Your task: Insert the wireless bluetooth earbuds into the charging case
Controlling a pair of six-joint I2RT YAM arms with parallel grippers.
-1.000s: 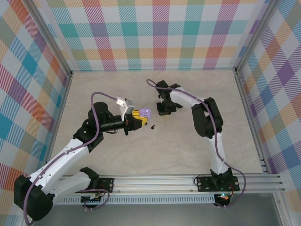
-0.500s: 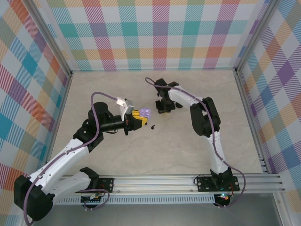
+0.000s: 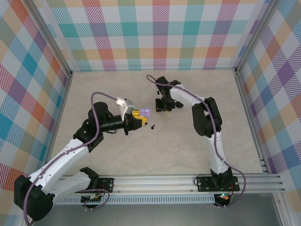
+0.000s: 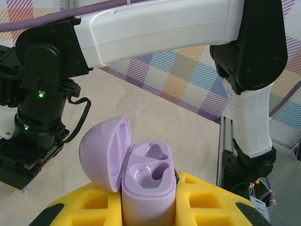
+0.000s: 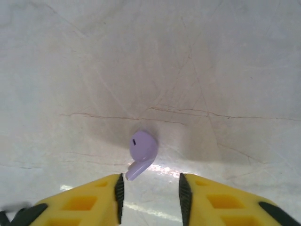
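Observation:
My left gripper is shut on the lavender charging case, holding it upright between the yellow fingers. Its lid is swung open to the left and both wells are empty. From above, the case sits at the tip of the left gripper near the table's middle. The right gripper points down at the table just right of it. Its jaws stand open around a lavender earbud that lies on the marble, the stem tip close to the left pad. A black earbud lies loose below the case.
Checked walls enclose the marble table on three sides, and an aluminium rail runs along the near edge. The right arm's base and link fill the space behind the case in the left wrist view.
The right gripper has shifted slightly over the table and its jaws now stand apart around the lavender earbud. The left arm and the case have not moved.

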